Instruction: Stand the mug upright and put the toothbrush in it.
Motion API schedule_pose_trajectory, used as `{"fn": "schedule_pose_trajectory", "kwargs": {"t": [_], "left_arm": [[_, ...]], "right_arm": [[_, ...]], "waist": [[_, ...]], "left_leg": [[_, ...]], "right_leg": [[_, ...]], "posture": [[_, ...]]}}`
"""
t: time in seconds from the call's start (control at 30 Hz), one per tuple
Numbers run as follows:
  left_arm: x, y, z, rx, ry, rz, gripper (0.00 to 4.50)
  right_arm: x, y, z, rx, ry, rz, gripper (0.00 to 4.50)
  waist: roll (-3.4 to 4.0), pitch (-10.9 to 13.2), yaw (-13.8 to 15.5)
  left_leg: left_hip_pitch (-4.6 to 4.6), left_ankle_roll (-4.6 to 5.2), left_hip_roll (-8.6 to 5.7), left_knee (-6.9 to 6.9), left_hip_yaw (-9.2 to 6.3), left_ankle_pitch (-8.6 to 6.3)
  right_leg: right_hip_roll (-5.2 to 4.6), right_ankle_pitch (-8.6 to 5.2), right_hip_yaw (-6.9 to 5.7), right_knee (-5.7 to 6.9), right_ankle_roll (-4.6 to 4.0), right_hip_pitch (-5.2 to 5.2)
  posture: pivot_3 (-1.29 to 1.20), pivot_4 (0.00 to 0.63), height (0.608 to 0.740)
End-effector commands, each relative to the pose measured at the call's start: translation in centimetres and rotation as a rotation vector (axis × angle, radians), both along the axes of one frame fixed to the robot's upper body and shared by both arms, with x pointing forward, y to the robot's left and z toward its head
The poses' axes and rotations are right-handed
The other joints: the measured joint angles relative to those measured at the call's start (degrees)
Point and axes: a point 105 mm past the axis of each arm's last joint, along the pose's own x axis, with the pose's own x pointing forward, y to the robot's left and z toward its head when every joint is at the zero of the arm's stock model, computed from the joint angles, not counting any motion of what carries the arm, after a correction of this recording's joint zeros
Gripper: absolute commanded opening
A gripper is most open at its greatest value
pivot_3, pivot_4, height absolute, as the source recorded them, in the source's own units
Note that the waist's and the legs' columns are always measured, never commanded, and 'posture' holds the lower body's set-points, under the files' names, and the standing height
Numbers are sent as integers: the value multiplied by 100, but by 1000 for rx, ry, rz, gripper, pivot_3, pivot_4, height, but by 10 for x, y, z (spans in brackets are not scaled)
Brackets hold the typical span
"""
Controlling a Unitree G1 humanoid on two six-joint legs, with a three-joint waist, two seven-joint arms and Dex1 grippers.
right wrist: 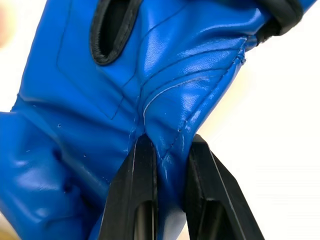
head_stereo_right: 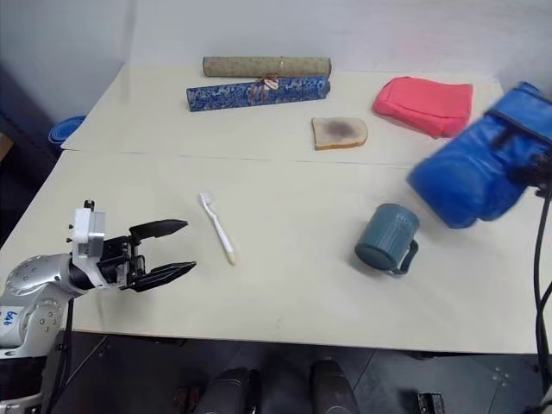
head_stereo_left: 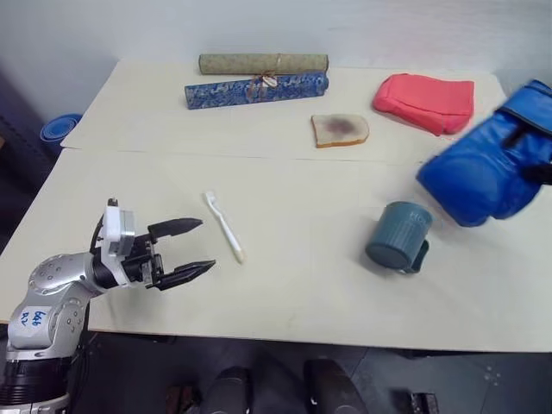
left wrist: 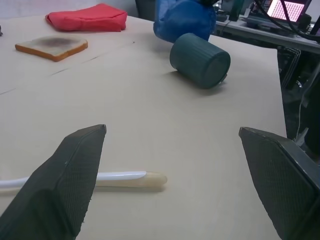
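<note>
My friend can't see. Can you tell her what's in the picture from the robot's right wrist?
The right gripper pinches a fold of a shiny blue boxing glove between its two black fingers. The glove has stitched seams and a dark-edged opening.

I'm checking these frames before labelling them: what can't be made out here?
- Mug: lies tipped, its opening faces away in all views; the inside is hidden.
- Boxing glove: blurred, cut by the eye views' right edge.
- Toothbrush: head hidden behind a left gripper finger in the left wrist view.
</note>
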Motion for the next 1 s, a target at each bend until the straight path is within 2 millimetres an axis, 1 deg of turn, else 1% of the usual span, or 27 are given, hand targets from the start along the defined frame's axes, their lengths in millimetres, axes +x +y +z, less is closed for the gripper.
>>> {"fn": "schedule_pose_trajectory", "kwargs": {"t": [0.03,0.1,0.17,0.23,0.33,0.4,0.47,0.53,0.57,0.6,0.63,0.67,0.7,0.73,0.77,0.8,0.87,0.9,1.0], "left_arm": [[5,-7,8,-5,-38,-20,4500],[6,-8,10,-5,-44,-28,4500],[6,-8,11,-3,-44,-30,4500],[6,-7,10,0,-38,-30,4500],[6,-5,8,5,-22,-37,4500],[6,-5,6,8,-16,-44,4500],[7,-4,4,19,-12,-50,4500],[8,-2,2,33,-10,-54,4500],[9,-1,2,35,-11,-54,4500],[10,0,3,35,-10,-54,4500],[11,0,4,33,-10,-58,4500],[11,0,5,35,-10,-60,4500],[9,0,5,43,-6,-68,4500],[8,0,5,49,-3,-72,4500],[8,1,4,55,0,-75,4500],[8,1,2,66,-3,-72,4500],[9,3,1,74,-8,-62,4500],[11,3,1,78,-19,-54,4500],[12,2,2,84,-27,-58,4500]], "right_arm": [[2,-20,2,26,-115,-179,1026],[1,-21,3,36,-124,-178,1635],[-2,-22,9,14,-130,-138,2327],[-17,-32,19,-45,-125,-100,3067],[-44,-49,32,-160,-141,-33,3972],[-63,-52,35,-219,-124,53,4479],[-79,-51,34,-276,-94,148,4479],[-96,-38,31,-180,-73,250,4479],[-104,-24,26,-52,-50,299,4479],[-108,-5,23,5,-40,382,4479],[-112,19,16,-32,-39,529,4479],[-121,32,5,-120,-8,603,4479],[-130,39,-6,-262,2,658,4479],[-138,46,-15,-364,-12,693,4479],[-143,51,-20,-409,-41,700,4479],[-147,60,-22,-419,-86,715,4479],[-148,73,-27,-417,-144,725,4479],[-145,80,-32,-409,-142,733,4479],[-130,107,-42,-314,-88,749,4479]], "waist": [[0,0,-20],[3,1,-27],[12,1,-36],[14,3,-33],[22,3,74],[22,3,150],[23,3,163],[23,3,161],[23,2,158],[23,2,153],[23,2,150],[10,-5,109],[1,-7,101],[-13,-17,108],[-16,-19,102],[-11,-17,101],[-1,-14,88],[-1,-14,82],[-8,-11,71]], "left_leg": [[1,-2,4,2,2,1],[1,-5,6,4,3,4],[1,-5,5,1,5,4],[1,-5,5,-1,4,3],[0,-2,0,-4,0,2],[-2,1,-7,-3,-7,1],[-3,9,-11,5,-9,-4],[1,17,-12,16,-4,-8],[4,21,-12,16,1,-7],[7,24,-12,16,2,-6],[12,25,-8,16,4,-7],[13,27,-4,14,4,-7],[17,26,7,14,3,-8],[14,33,9,3,-6,-13],[16,30,18,-7,-15,-14],[19,14,30,-1,-27,-21],[24,5,26,2,-14,-18],[30,5,25,4,-6,-18],[78,6,32,6,7,-18]], "right_leg": [[2,2,0,1,3,0],[5,3,0,3,5,0],[6,3,2,5,5,-1],[6,3,2,4,5,-1],[4,3,-2,1,5,-1],[4,3,-8,-4,5,1],[7,3,-13,-3,5,7],[6,8,-8,-8,16,20],[6,13,-4,-14,24,23],[11,14,-2,-17,27,26],[5,15,4,-17,29,31],[-4,16,7,-17,29,31],[5,16,6,-23,31,37],[7,17,6,-34,32,40],[20,17,2,-36,34,44],[35,17,-1,-33,34,57],[52,18,-1,-25,36,58],[50,20,7,-20,40,58],[31,22,17,-32,43,102]], "posture": [[0,150,740],[0,150,740],[0,150,740],[0,150,740],[0,150,740],[0,150,740],[0,150,740],[0,150,740],[0,150,740],[0,150,740],[0,150,740],[0,150,740],[0,150,740],[0,150,740],[0,150,740],[0,150,740],[0,150,740],[0,150,740],[0,150,740]]}}
